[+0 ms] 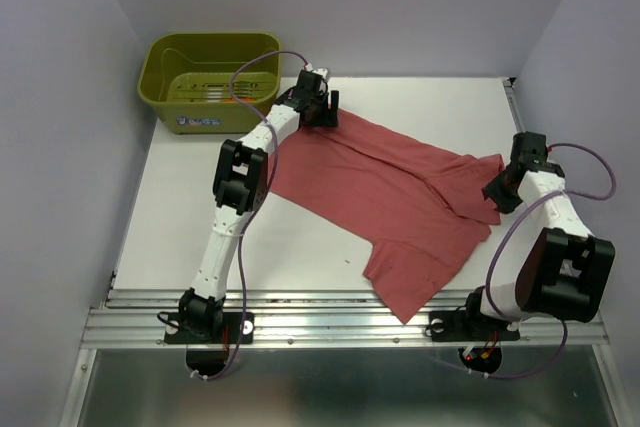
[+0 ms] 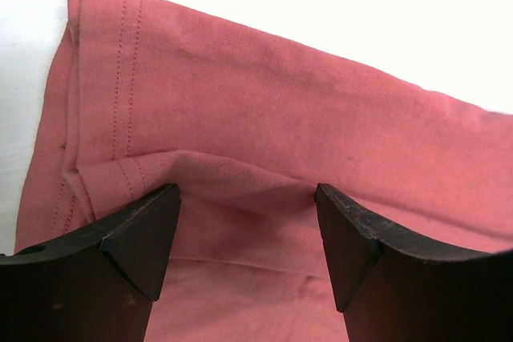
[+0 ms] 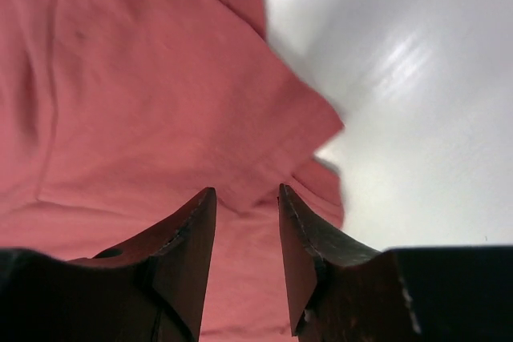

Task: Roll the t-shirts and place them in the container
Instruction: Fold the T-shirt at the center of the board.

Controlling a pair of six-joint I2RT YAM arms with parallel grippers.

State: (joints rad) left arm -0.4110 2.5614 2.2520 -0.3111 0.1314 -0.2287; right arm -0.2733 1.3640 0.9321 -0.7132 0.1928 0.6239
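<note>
Off to the left of my left gripper [image 2: 246, 234] the olive tub [image 1: 205, 82] is sitting well apart from the work, so I am ignoring it. I am holding that gripper released, its fingers [image 2: 140, 238] spread wide and hanging just over the stitched hem corner of the brick-red t-shirt [image 1: 400, 207]. A soft raised fold of cloth is lying between my fingertips, and nothing is pinched. From there the shirt is spreading away to the right of my left gripper across the white table [image 1: 300, 247]. Its long axis, as I am judging it, is running from one of my grippers to the other, with one flap trailing back towards my bases. At the far right my right gripper [image 3: 247, 230] is standing with only a narrow gap between its fingers. The cloth is showing beneath and to the left of them, a pointed corner is lying just ahead, and I am gripping nothing there. I am reckoning each arm nearest its own end, so the roll should be turning on both ends being taken evenly; the loose flap could be bunching otherwise.
</note>
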